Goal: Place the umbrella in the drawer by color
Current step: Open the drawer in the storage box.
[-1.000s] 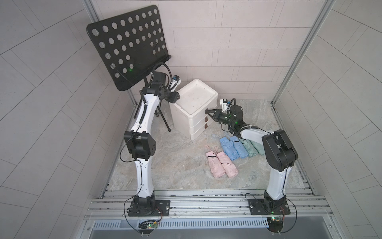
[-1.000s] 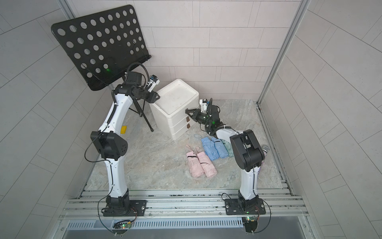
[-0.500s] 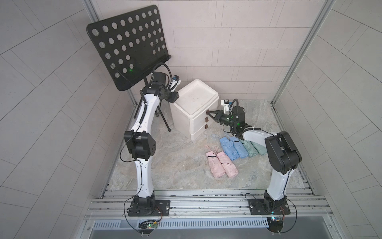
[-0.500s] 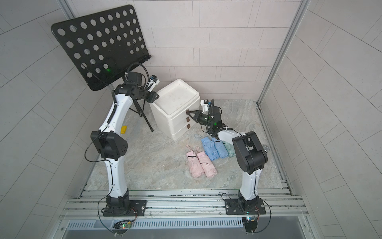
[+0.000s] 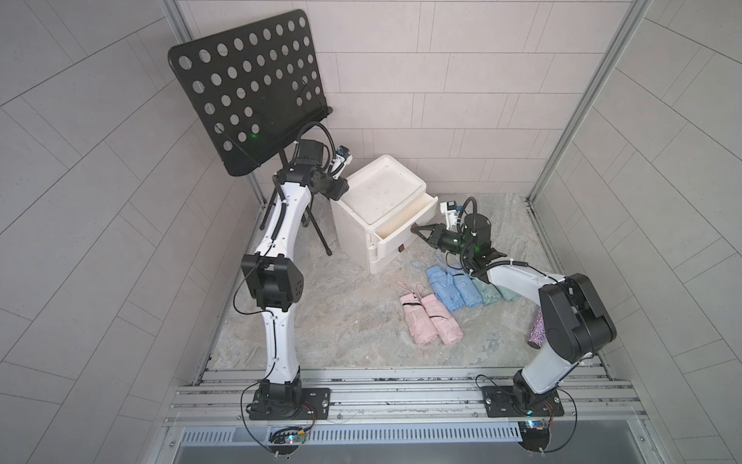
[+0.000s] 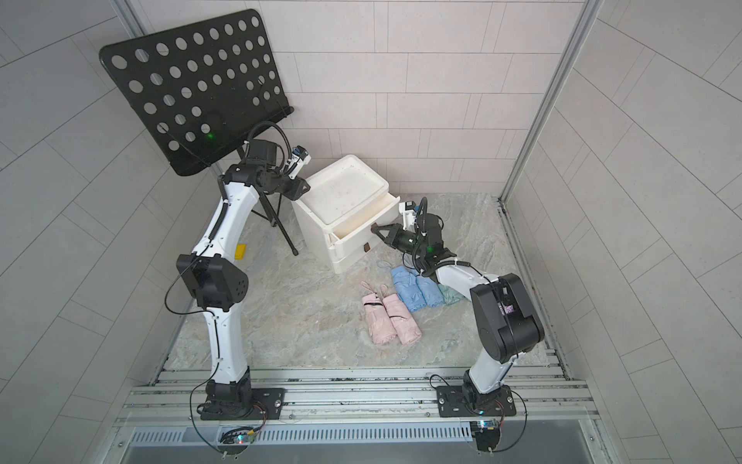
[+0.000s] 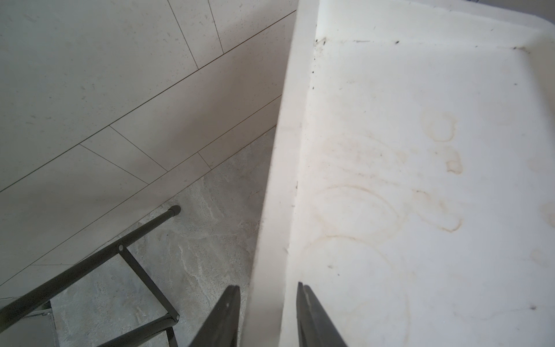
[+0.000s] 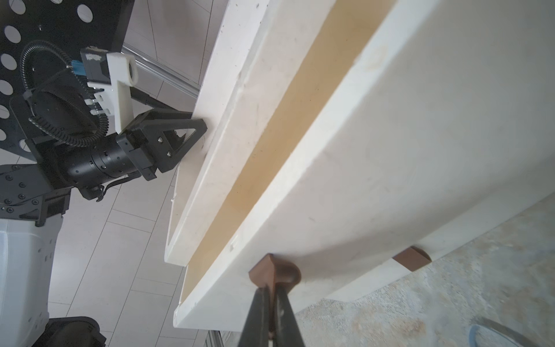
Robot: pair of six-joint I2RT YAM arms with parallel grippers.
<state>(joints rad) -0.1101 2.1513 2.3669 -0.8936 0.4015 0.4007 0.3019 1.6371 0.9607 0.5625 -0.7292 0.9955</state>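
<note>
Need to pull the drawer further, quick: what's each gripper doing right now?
Left gripper: open at the rim of the white drawer unit.
Right gripper: closed on the brown handle of the top drawer.

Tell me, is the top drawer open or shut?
Open, partway. The top drawer sticks out from the white cabinet, its tan inside shows, and the right gripper is shut on its brown handle.

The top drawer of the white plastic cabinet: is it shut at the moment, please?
No, the top drawer stands pulled out, its tan inside showing, with the fingers of the right gripper pinching its brown handle.
</note>
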